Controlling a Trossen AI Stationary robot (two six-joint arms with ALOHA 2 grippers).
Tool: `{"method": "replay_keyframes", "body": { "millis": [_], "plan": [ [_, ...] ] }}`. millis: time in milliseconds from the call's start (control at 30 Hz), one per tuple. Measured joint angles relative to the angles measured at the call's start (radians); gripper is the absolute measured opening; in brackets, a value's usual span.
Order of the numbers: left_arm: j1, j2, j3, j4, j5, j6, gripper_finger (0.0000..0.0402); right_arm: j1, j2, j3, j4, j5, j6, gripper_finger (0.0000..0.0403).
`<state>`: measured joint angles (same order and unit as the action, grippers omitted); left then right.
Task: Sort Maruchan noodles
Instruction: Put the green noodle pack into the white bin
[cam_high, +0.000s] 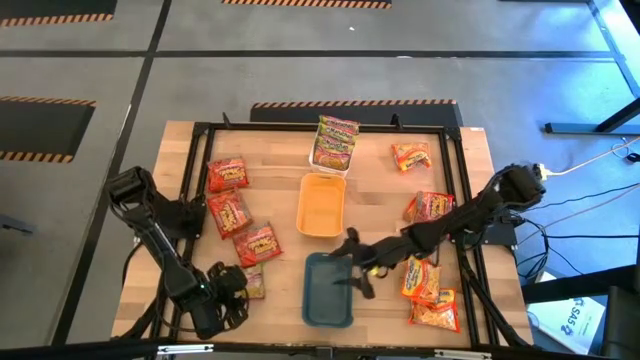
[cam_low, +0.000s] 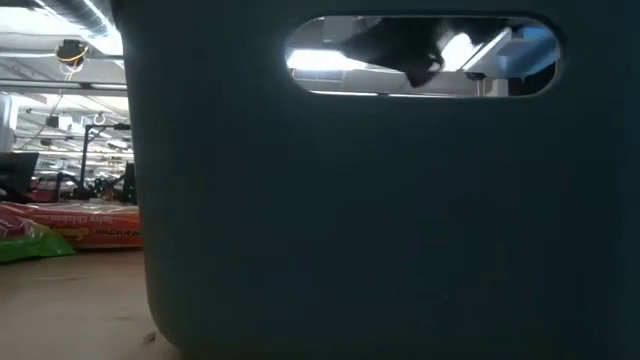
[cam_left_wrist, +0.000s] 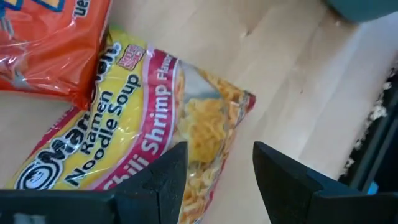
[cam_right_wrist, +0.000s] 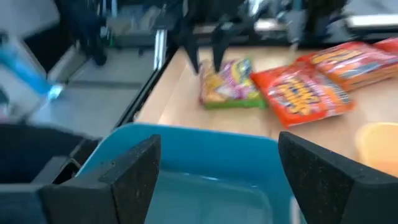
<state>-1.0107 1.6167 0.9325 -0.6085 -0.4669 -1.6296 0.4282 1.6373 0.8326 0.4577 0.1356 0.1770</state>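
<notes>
Left gripper (cam_left_wrist: 214, 177) spread over the shrimp packet (cam_left_wrist: 134, 127) near the table's front edge; overlapping red packet (cam_left_wrist: 46, 43) may drag; right gripper (cam_right_wrist: 217, 180) spread above the teal tray (cam_right_wrist: 186, 155).

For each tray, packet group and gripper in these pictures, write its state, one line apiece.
teal tray: empty, upright on the table.
orange tray: empty.
white tray: holds green-pink packets.
red packets: loose on the table.
orange packets: loose on the table.
left gripper: open, above the chili shrimp packet.
right gripper: open, empty, over the teal tray.
</notes>
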Motion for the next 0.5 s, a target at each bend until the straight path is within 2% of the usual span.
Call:
{"method": "replay_keyframes", "body": {
  "millis": [200,367,500],
  "plan": [
    [0.001,-0.064,0.017,-0.102,0.168,0.027,0.0176,0.0,0.162,0.266,-0.211,-0.058,-0.028,0.0307],
    [0.01,-0.129,0.019,-0.265,0.169,0.047,0.0179,0.005,0.277,0.446,-0.274,-0.085,-0.047,0.0307],
    [0.037,-0.146,0.019,-0.446,0.157,0.012,0.0188,0.004,0.378,0.57,-0.278,-0.05,-0.054,0.0307]
  ]
}}
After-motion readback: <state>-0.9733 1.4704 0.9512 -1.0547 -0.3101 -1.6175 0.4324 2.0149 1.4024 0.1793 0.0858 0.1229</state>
